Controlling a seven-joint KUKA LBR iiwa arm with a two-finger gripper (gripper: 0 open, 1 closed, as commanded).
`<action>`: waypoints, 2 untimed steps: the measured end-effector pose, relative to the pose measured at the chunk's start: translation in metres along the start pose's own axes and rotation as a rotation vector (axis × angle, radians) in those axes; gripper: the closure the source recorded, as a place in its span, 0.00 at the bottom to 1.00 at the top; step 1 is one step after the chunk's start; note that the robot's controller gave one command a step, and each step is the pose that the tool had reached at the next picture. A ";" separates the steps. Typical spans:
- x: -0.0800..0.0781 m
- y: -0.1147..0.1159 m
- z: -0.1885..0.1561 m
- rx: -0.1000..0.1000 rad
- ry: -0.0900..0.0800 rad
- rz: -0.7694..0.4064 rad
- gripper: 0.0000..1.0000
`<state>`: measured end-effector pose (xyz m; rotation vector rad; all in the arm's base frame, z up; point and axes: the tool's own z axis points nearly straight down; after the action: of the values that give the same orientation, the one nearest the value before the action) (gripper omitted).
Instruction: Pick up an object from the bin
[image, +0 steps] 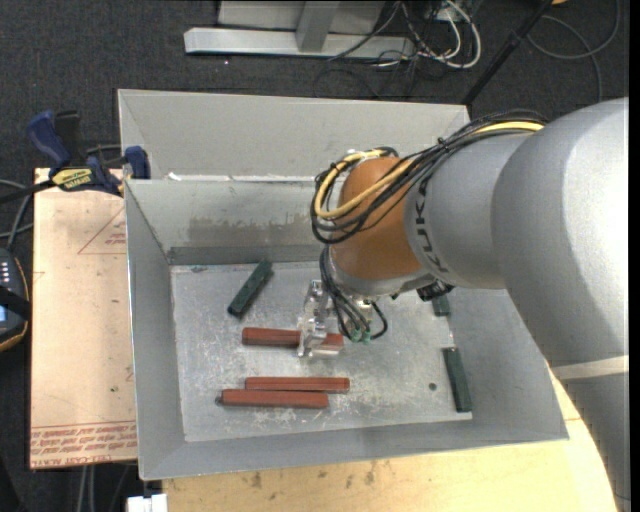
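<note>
Item: red-brown bar (268, 338), long axis 9-to-3 o'clock, your end effector (322, 338) over its 3 o'clock end, closure impossible to tell.

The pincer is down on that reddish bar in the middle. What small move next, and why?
The pincer sits at the right end of the red-brown bar; the two similar bars lie apart, nearer the front. So probably a short lift straight up, to see whether it comes along.

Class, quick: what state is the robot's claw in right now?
Claw: over the right end of the upper red-brown bar; open or closed cannot be told.
</note>
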<state>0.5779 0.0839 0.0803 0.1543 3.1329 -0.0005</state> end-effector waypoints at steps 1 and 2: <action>0.000 0.000 0.000 0.000 -0.001 0.000 1.00; -0.007 -0.006 -0.034 0.000 0.008 0.004 1.00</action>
<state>0.5838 0.0771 0.1141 0.1608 3.1406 0.0004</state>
